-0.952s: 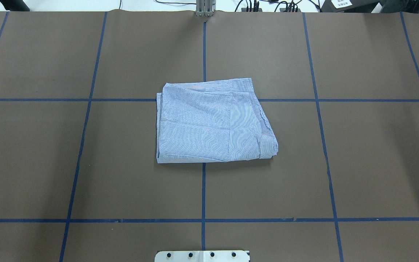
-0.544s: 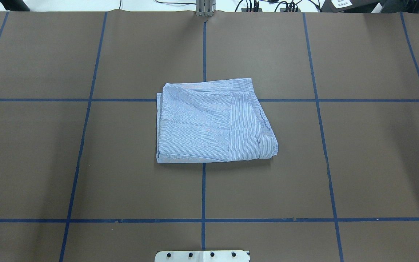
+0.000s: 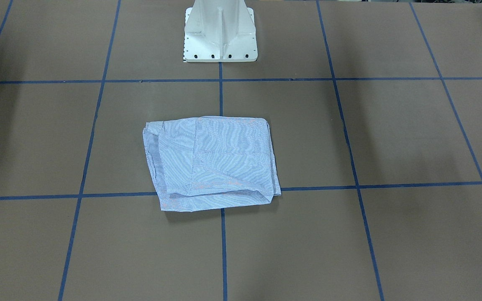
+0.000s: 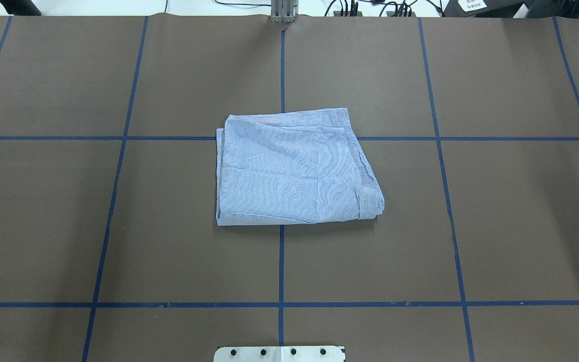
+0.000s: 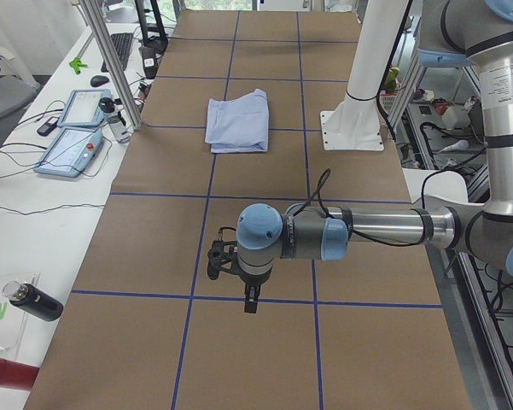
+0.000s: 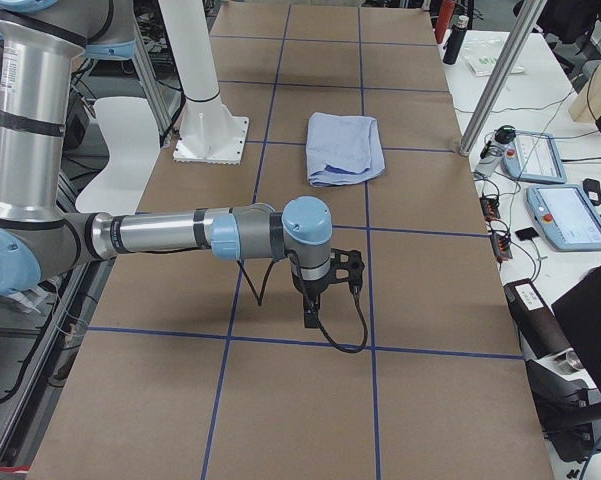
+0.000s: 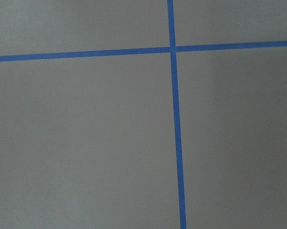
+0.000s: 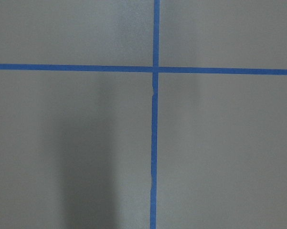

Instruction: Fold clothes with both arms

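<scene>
The striped light blue shirt lies folded into a compact rectangle at the table's middle, also seen in the front view and small in both side views. Neither arm touches it. My left gripper hangs over bare table far to the shirt's left, visible only in the exterior left view. My right gripper hangs far to the shirt's right, visible only in the exterior right view. I cannot tell whether either is open or shut. Both wrist views show only brown table with blue tape lines.
The white pedestal base stands at the near edge. Blue tape lines grid the brown table cover. Tablets and cables lie on the white bench beyond the far edge, with a metal post there. A dark bottle lies at the left end.
</scene>
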Action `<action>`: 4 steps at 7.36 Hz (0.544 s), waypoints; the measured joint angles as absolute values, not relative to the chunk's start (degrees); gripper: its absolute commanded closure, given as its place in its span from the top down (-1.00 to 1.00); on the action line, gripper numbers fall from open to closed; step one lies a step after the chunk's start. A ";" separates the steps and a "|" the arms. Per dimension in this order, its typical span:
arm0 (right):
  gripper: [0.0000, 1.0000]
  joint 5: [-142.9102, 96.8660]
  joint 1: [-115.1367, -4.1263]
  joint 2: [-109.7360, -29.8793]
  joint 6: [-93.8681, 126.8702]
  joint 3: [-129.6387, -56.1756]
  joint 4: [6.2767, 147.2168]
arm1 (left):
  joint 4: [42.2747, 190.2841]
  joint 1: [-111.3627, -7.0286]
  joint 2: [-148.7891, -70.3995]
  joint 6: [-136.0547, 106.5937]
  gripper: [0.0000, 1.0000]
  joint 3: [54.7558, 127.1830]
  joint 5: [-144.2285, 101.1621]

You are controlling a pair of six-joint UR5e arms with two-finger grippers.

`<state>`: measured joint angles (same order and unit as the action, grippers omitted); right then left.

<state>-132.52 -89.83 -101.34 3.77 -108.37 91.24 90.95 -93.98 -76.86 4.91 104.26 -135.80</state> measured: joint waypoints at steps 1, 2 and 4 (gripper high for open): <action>1.00 -132.58 -89.82 -101.34 3.79 -108.37 91.23 | 91.00 -93.96 -76.96 4.90 1.00 104.79 -135.84; 1.00 -132.61 -89.83 -101.34 3.86 -108.37 91.23 | 91.01 -93.97 -76.99 4.87 1.00 105.44 -136.57; 1.00 -132.65 -89.83 -101.34 4.03 -108.37 91.23 | 91.16 -94.03 -76.88 4.89 1.00 105.85 -139.58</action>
<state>-132.65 -89.83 -101.34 4.03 -108.37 91.23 91.16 -94.03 -76.88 4.89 105.85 -139.58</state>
